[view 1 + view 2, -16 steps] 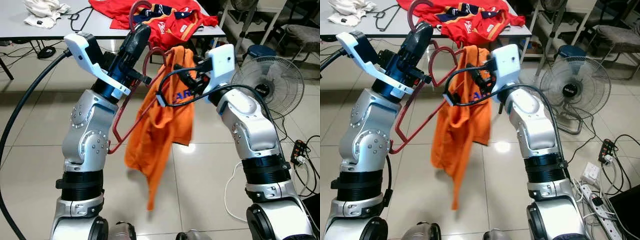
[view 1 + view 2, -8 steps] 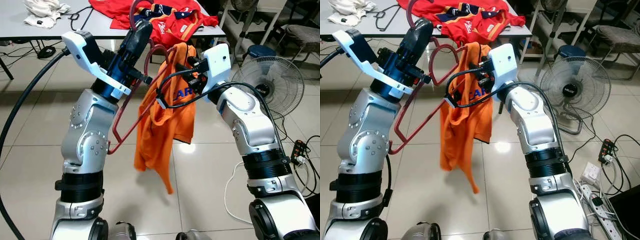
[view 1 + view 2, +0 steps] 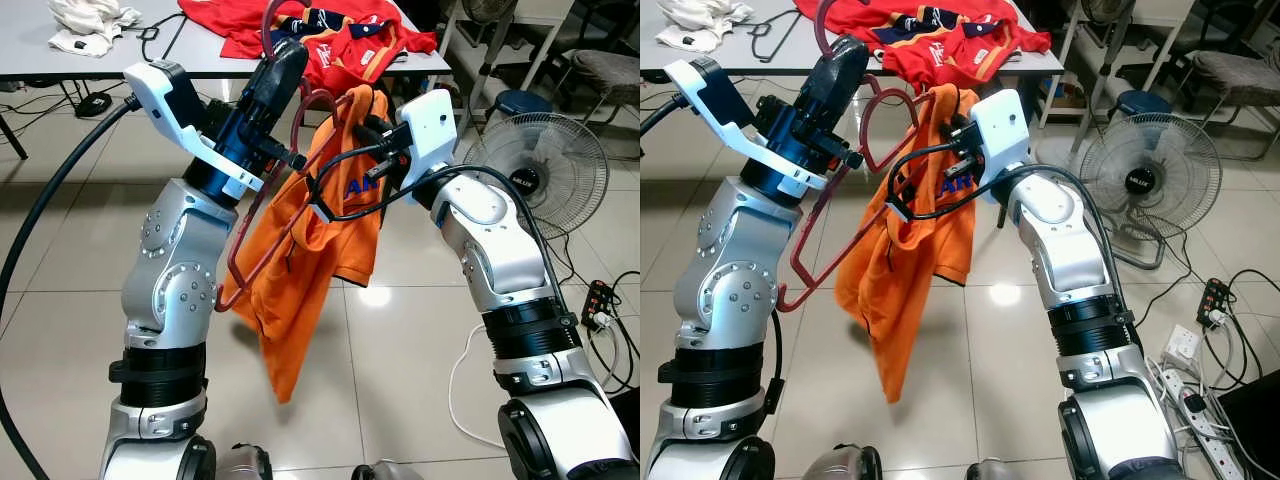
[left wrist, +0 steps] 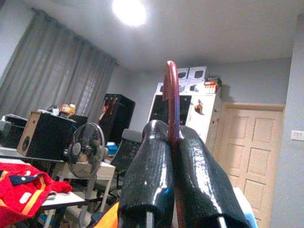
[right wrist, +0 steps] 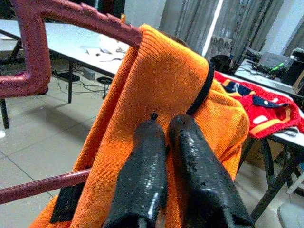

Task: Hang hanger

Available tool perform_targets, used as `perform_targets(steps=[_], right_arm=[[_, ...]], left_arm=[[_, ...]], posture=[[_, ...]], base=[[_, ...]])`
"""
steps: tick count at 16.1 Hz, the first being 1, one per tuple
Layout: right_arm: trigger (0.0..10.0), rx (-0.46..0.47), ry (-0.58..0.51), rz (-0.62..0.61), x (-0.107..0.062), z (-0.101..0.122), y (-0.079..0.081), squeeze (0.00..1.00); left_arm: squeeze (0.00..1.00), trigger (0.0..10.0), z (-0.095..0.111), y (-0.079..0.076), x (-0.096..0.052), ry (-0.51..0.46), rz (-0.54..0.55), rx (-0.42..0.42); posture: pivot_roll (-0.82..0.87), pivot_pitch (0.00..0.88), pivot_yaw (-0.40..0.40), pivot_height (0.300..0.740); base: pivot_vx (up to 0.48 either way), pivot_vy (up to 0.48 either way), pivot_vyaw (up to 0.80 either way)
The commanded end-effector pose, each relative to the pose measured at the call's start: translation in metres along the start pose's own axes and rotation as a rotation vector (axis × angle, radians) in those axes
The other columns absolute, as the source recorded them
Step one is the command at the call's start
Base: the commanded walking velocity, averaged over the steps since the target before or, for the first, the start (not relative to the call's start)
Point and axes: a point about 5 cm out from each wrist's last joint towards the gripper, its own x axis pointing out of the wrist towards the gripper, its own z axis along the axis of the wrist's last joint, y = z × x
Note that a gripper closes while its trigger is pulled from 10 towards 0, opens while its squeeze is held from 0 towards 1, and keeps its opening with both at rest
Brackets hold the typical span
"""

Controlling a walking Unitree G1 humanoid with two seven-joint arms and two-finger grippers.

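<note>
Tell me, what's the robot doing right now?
Left gripper shut on hanger hook. Right gripper shut on orange shirt, draped over hanger's end. Nothing in the way.

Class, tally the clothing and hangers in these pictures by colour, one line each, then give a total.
Orange shirt: 1
Red garments on the table: 1 pile
White cloth: 1
Dark red hanger: 1
Black hanger on the table: 1
Total: 5

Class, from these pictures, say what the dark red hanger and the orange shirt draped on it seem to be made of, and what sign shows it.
Hanger: probably moulded plastic, matt dark red; its thick bar has moulded ridges. Orange shirt: a knitted fabric, perhaps cotton; fine knit texture shows and it hangs in soft folds.
</note>
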Motion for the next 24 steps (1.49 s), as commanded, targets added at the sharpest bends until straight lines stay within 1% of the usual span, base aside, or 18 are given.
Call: perform_targets(steps=[1, 8, 9, 11, 13, 15, 16, 17, 18, 19, 20, 21, 22, 23, 24], right_arm=[[0.0, -0.019, -0.017, 0.017, 0.002, 0.005, 0.0, 0.0], [0.0, -0.001, -0.042, 0.024, 0.001, 0.007, 0.001, 0.0], [0.0, 0.006, -0.053, 0.036, 0.0, 0.008, 0.003, 0.0], [0.0, 0.026, -0.086, 0.075, -0.003, 0.011, 0.014, 0.0], [0.0, 0.024, -0.099, 0.11, -0.008, 0.011, 0.026, 0.0], [0.0, 0.021, -0.113, 0.12, -0.012, 0.012, 0.033, 0.0], [0.0, 0.0, -0.129, 0.105, -0.016, 0.016, 0.031, 0.0], [0.0, -0.023, -0.153, 0.075, -0.023, 0.023, 0.024, 0.0], [10.0, -0.047, -0.185, 0.069, -0.032, 0.032, 0.016, 0.42], [10.0, -0.03, -0.219, 0.122, -0.045, 0.043, 0.007, 1.0], [10.0, -0.014, -0.242, 0.22, -0.056, 0.054, 0.003, 1.0], [10.0, -0.016, -0.236, 0.343, -0.068, 0.063, -0.001, 1.0], [10.0, -0.016, -0.207, 0.468, -0.08, 0.073, -0.008, 1.0], [10.0, -0.028, -0.165, 0.549, -0.088, 0.081, -0.016, 1.0], [10.0, -0.038, -0.138, 0.576, -0.091, 0.085, -0.021, 1.0]], left_arm=[[0.0, 0.0, 0.01, -0.011, 0.005, -0.047, -0.06, 0.011], [0.0, 0.0, 0.01, -0.009, 0.005, -0.049, -0.055, 0.009], [0.0, 0.0, 0.01, -0.009, 0.005, -0.051, -0.051, 0.01], [0.0, 0.0, 0.01, -0.007, 0.005, -0.056, -0.029, 0.022], [0.0, 0.0, 0.01, -0.006, 0.007, -0.06, -0.018, 0.023], [0.0, 0.0, 0.01, -0.006, 0.008, -0.064, -0.017, 0.019], [0.0, 0.0, 0.01, -0.006, 0.008, -0.061, -0.022, 0.018], [0.0, 0.0, 0.01, -0.007, 0.008, -0.056, -0.031, 0.014], [0.0, 0.0, 0.01, -0.007, 0.008, -0.047, -0.045, 0.004], [0.0, 0.0, 0.009, -0.008, 0.006, -0.033, -0.068, -0.006], [0.0, 0.0, 0.008, -0.009, 0.006, -0.022, -0.086, -0.014], [0.0, 0.0, 0.007, -0.01, 0.006, -0.012, -0.104, -0.026], [0.0, 0.0, 0.006, -0.012, 0.005, -0.002, -0.123, -0.036], [0.0, 0.0, 0.005, -0.013, 0.005, 0.001, -0.133, -0.042], [0.0, 0.0, 0.004, -0.015, 0.004, 0.0, -0.137, -0.046]], posture=[[-0.07, 0.057, -0.026, 0.74], [-0.07, 0.062, -0.023, 0.74], [-0.07, 0.062, -0.023, 0.74], [-0.07, 0.062, -0.023, 0.74], [-0.08, 0.062, -0.022, 0.74], [-0.08, 0.064, -0.016, 0.74], [-0.08, 0.064, -0.016, 0.74], [-0.08, 0.064, -0.016, 0.74], [-0.08, 0.067, -0.015, 0.74], [-0.08, 0.069, -0.012, 0.74], [-0.08, 0.073, -0.009, 0.74], [-0.09, 0.075, -0.009, 0.74], [-0.1, 0.078, -0.009, 0.74], [-0.1, 0.078, -0.009, 0.74], [-0.11, 0.08, -0.016, 0.74]], base=[[0.0, 0.0, 0.0], [0.0, 0.0, 0.0], [0.0, 0.0, 0.0], [0.0, 0.0, 0.0], [0.0, 0.0, 0.0], [0.0, 0.0, 0.0], [0.0, 0.0, 0.0], [0.0, 0.0, 0.0], [0.0, 0.0, 0.0], [0.0, 0.0, 0.0], [0.0, 0.0, 0.0], [0.0, 0.0, 0.0], [0.0, 0.0, 0.0], [0.0, 0.0, 0.0], [0.0, 0.0, 0.0]])
